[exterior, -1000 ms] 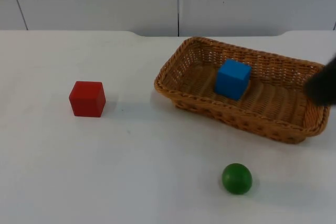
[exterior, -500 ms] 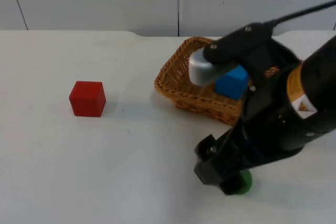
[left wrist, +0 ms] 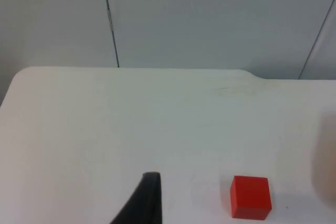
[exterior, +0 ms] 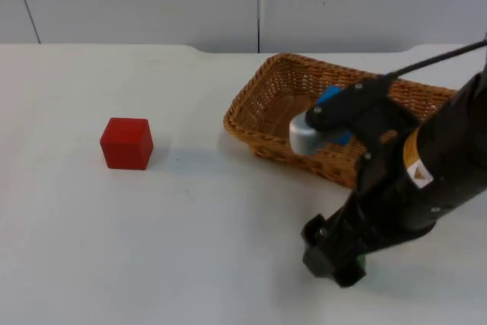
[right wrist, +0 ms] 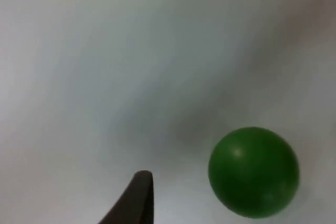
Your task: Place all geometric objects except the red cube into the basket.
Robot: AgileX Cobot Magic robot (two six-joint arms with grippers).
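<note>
The right gripper (exterior: pixel 335 264) hangs low over the green ball (right wrist: pixel 254 171) near the table's (exterior: pixel 190 249) front edge; I cannot tell how wide it is set. The ball lies on the table, just in front of the basket (exterior: pixel 262 123). The blue cube (exterior: pixel 330 97) sits inside the basket. The red cube (exterior: pixel 126 143) stands well apart, toward the left edge. The left arm waits

You won't find any readable text here. The right arm (exterior: pixel 426 173) has an orange band with a small white sticker on it, but whatever's printed there is too small to make out.
</note>
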